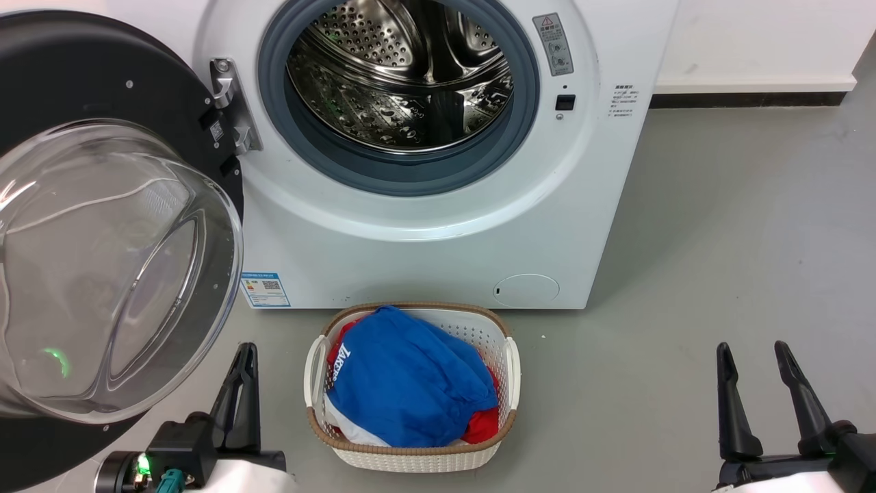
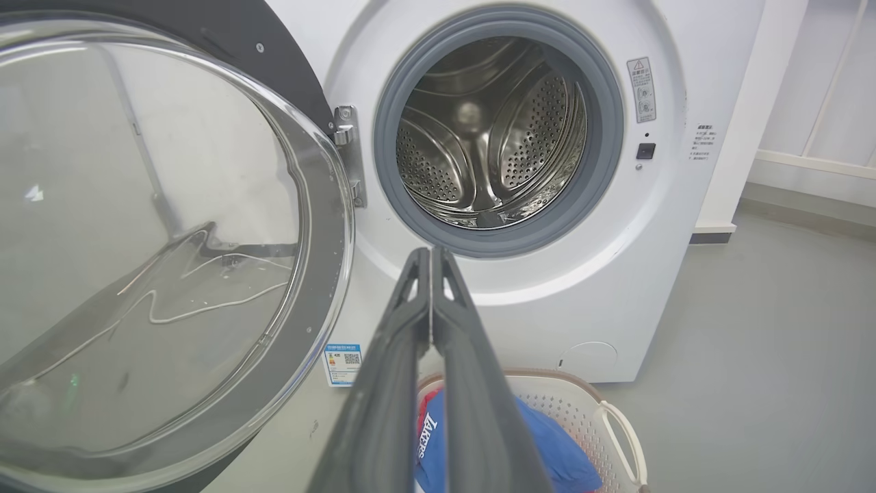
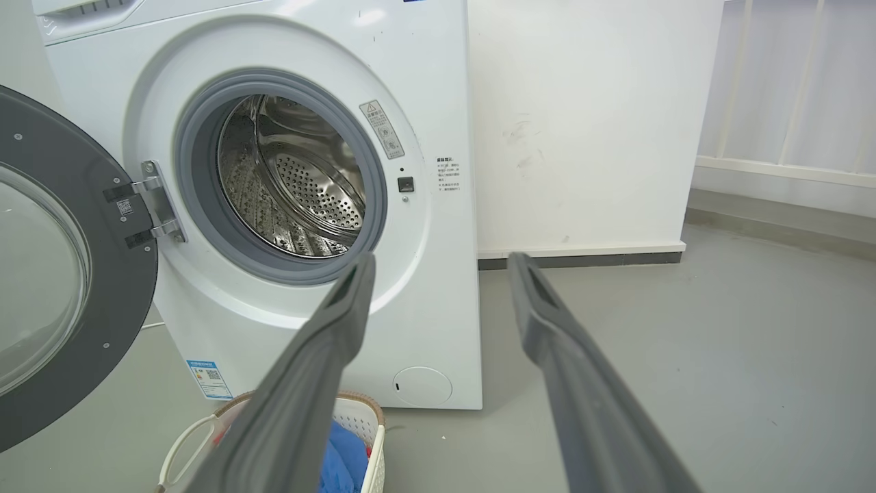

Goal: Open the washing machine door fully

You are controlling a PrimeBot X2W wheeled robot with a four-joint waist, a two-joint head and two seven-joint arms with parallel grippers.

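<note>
The washing machine door (image 1: 102, 239) looks heavy and slick, best pushed at its black rim (image 1: 75, 68); left gripper (image 2: 431, 257) jaws closed empty, right gripper (image 1: 751, 346) spread

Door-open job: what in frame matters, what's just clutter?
Job:
- large round black-ringed glass washing machine door, standing wide open
- white front-loading washing machine
- left gripper, shut on nothing
- right gripper, open

Lying about:
- white woven plastic laundry basket on the grey floor
- blue cloth and red cloth inside it
</note>
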